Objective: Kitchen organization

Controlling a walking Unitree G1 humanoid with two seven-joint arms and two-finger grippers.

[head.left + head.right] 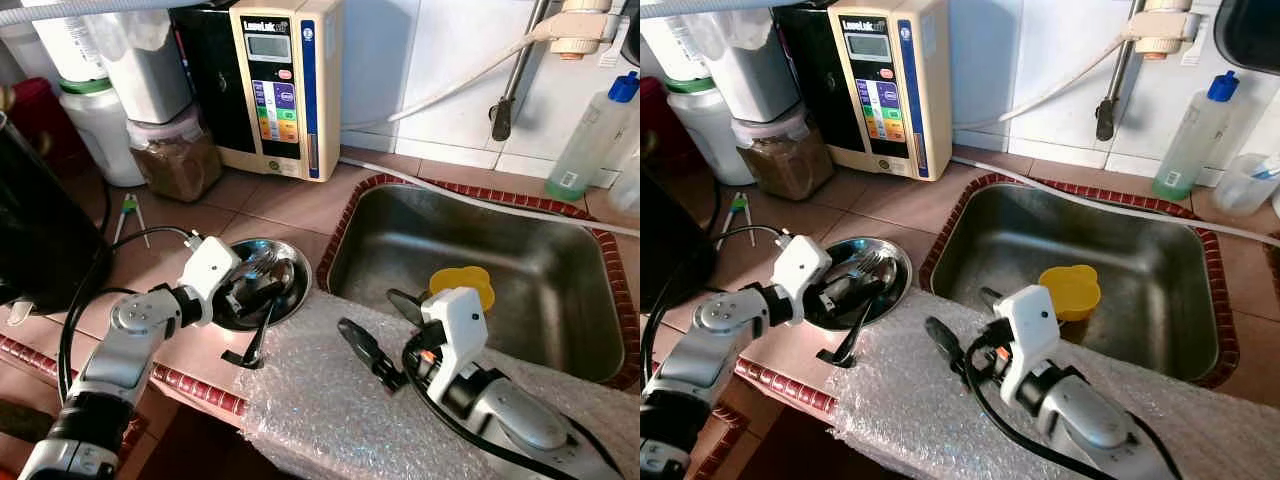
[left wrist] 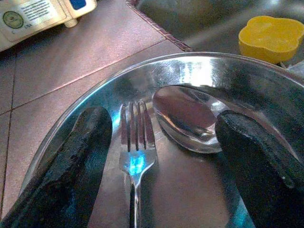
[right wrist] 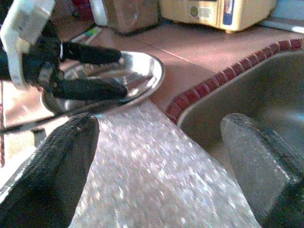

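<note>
A round steel plate (image 1: 300,290) sits on the tiled counter left of the sink. A fork (image 2: 137,142) and a spoon (image 2: 187,116) lie in it side by side. My left gripper (image 1: 262,285) reaches low into the plate and is open, with one finger outside the fork and the other outside the spoon. A thin black utensil (image 1: 255,345) leans from the plate onto the counter edge. My right gripper (image 1: 380,325) hovers open and empty over the bubble wrap (image 1: 320,400), by the sink's near rim. A yellow cup (image 1: 462,285) stands in the sink (image 1: 540,250).
A cream water machine (image 1: 275,85), a jar of brown powder (image 1: 175,155) and white containers (image 1: 100,130) line the back wall. A black appliance (image 1: 40,240) stands at the far left. A blue-capped bottle (image 1: 595,135) is behind the sink. Green-handled tongs (image 1: 128,205) lie on the counter.
</note>
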